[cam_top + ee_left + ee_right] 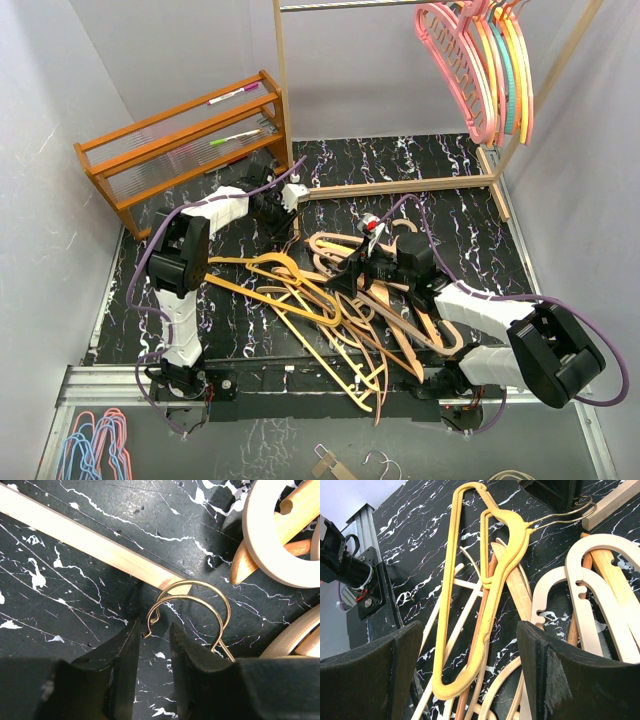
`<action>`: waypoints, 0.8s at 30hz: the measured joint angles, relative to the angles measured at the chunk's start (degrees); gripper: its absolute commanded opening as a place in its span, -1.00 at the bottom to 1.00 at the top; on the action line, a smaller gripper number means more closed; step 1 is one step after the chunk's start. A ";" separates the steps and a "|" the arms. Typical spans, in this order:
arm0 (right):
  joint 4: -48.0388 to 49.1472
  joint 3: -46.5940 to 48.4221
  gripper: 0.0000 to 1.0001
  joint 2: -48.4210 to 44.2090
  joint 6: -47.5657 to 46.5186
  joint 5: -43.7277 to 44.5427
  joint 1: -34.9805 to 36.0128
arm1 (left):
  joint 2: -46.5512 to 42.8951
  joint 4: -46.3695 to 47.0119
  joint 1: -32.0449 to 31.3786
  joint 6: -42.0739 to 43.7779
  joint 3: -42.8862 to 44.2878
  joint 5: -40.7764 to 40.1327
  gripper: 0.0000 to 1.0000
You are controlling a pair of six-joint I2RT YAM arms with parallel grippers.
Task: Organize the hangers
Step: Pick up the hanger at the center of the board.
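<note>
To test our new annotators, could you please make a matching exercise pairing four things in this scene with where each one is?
Things:
1. pink hangers
2. yellow hangers
3. pink marker
4. left tool

Places:
A. on the wooden rack
B. at two wire hooks
C. lying in the pile on the table
D. hanging from the rail

Pairs: 1-D, 2-C, 3-A, 4-B

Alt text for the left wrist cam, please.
Left gripper fingers, narrowly apart, straddle the tip of a gold wire hanger hook on the black marbled table. A pale wooden bar crosses behind; tan wooden hangers lie right.
</note>
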 measured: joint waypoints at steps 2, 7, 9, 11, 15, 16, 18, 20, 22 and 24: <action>-0.02 0.00 0.58 0.02 0.00 0.00 0.00 | 0.04 -0.02 0.00 0.31 0.02 0.11 -0.62; -0.04 0.00 0.58 0.35 0.00 -0.02 0.00 | 0.07 -0.37 0.00 0.85 0.39 0.42 -0.86; -0.13 0.00 0.58 0.52 0.02 -0.02 0.00 | 0.07 -0.37 0.00 1.09 0.46 0.59 -0.98; -0.11 0.00 0.58 0.63 0.00 -0.02 0.00 | 0.07 -0.52 0.00 1.51 0.46 0.63 -1.00; -0.11 0.00 0.58 1.16 0.00 -0.11 0.00 | 0.04 -1.22 0.00 2.62 0.48 0.68 -1.00; -0.11 0.00 0.58 1.29 0.02 -0.17 0.00 | 0.04 -1.95 0.02 2.95 0.59 0.68 -1.00; -0.11 0.00 0.58 1.68 0.02 -0.28 0.00 | 0.02 -3.54 0.02 3.74 0.98 0.72 -1.00; -0.09 0.00 0.58 1.99 0.00 -0.28 0.00 | -0.59 -4.90 0.02 4.63 1.03 0.74 -1.00; -0.07 0.00 0.58 2.32 0.00 -0.28 0.00 | -1.92 -5.79 0.02 5.42 0.76 0.72 -1.00; -0.07 0.00 0.58 2.80 0.00 -0.33 0.00 | -4.44 -6.25 0.02 6.19 -0.02 0.66 -1.00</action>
